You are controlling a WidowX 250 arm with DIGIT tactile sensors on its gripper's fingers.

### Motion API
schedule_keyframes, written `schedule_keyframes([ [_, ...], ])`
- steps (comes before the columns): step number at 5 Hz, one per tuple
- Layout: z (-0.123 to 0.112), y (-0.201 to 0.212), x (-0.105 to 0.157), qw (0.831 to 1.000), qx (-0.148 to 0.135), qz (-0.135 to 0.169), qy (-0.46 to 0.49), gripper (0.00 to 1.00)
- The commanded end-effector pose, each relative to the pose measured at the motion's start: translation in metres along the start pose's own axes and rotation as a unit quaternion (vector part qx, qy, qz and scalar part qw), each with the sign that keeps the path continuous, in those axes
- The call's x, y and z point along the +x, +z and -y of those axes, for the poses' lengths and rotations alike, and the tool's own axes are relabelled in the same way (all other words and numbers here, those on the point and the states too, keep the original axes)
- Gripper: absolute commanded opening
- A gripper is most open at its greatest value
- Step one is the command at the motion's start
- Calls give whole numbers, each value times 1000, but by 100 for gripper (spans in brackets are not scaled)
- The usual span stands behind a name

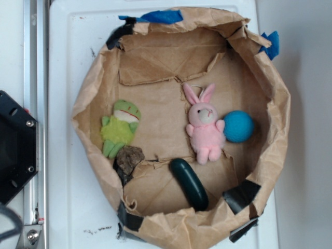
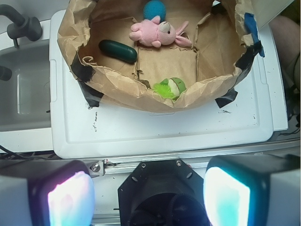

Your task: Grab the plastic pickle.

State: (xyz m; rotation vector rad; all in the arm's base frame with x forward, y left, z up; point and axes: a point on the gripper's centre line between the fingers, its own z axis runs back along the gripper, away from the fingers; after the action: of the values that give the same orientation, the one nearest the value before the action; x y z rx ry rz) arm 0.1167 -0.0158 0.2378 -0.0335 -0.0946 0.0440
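Your fingers [image 2: 148, 195] stand wide apart, empty; the glossy dark green plastic pickle [image 2: 118, 51] lies well ahead, slightly left.

Open top above plastic pickle [image 1: 189, 183] — bag wall [image 1: 171, 223] just beside, bunny [image 1: 206, 126] near

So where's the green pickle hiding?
In the exterior view the plastic pickle lies on the floor of the paper bag bin, near its bottom edge, just below the pink bunny and right of the brown rock-like lump.
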Motion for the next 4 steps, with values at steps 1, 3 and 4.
schedule_keyframes([
  [1,0,0,0,1000,0,0,0,100],
  [3,13,-6,60,999,4,14,39,100],
  [4,19,-13,80,1000,4,27,12,100],
])
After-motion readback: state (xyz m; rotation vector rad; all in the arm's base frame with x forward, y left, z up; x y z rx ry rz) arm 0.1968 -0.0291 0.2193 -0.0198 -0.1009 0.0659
